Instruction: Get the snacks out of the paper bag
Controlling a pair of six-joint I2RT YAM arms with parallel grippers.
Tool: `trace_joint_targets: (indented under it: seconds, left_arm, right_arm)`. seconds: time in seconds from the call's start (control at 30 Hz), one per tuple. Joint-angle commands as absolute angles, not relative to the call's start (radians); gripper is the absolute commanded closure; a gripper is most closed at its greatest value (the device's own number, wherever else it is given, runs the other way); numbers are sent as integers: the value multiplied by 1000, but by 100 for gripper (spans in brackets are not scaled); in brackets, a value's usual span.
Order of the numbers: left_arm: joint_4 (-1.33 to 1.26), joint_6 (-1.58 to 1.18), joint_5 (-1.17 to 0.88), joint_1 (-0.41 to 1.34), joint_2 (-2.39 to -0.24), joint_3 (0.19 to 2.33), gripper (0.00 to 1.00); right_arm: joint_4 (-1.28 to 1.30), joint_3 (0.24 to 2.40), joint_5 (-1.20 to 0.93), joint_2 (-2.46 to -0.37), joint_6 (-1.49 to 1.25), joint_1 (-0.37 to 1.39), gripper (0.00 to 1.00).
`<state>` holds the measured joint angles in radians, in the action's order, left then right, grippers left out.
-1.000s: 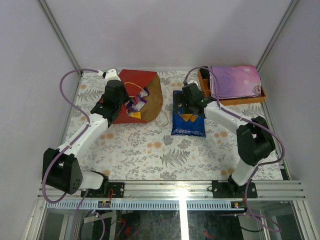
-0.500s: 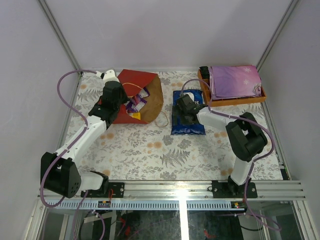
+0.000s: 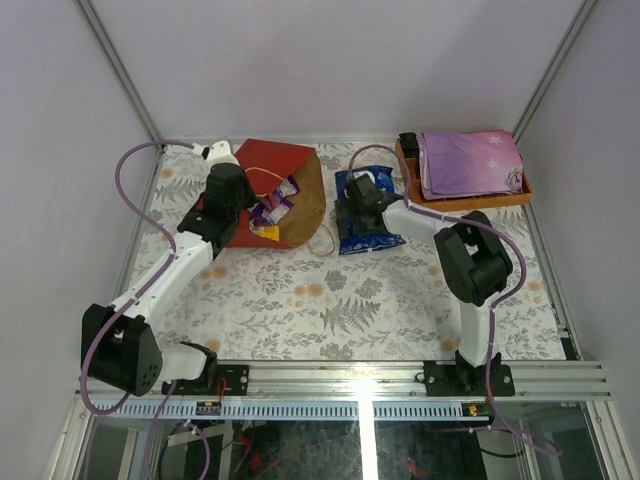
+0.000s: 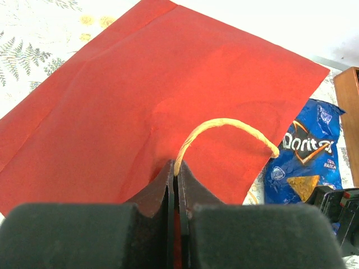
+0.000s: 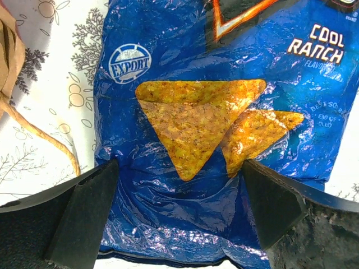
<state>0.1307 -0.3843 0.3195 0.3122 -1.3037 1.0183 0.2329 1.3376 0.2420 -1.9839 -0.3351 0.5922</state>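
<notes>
Two arms reach over the far half of the floral bench (image 3: 300, 300). The left hand (image 4: 175, 171) is pressed together, pinching the tan handle loop (image 4: 224, 124) of the red paper bag (image 4: 112, 101) partway along the loop. The paper bag lies on its side at the far left of the bench, with its brown-lined mouth facing right. Small purple packets (image 3: 272, 208) and a yellow one (image 3: 264, 231) sit in that mouth, their print too small to read. A second handle (image 3: 322, 240) lies on the bench beside it.

Just right of the paper bag, and fully outside it, the blue Doritos bag (image 5: 162, 28) lies flat. The left wrist view shows the "Doritos" logo. The right wrist view reads "COOL RANCH" and a round "EXPORT" seal above two pictured tortilla chips. The right hand (image 5: 179, 168) is spread wide, with one finger (image 5: 84, 218) on either side of the packet's lower half. Whether the tips actually touch the foil is hard to tell.

At the far right an orange tray (image 3: 480, 201) holds a folded purple star-print cloth (image 3: 468, 162).
</notes>
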Motion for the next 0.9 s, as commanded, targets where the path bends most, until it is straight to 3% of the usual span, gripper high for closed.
trace_joint_targets:
  seconds: [0.0, 0.37, 0.87]
  left_arm:
    - [170, -356, 356, 297, -1289, 1010, 100]
    - [188, -345, 355, 297, -1302, 1033, 100]
    - [226, -306, 347, 295, -1307, 1058, 100]
  right_arm:
    - [279, 1377, 181, -2026, -246, 515, 1]
    - [309, 1632, 72, -2207, -256, 415, 0]
    - [288, 1813, 138, -2290, -498, 416, 1]
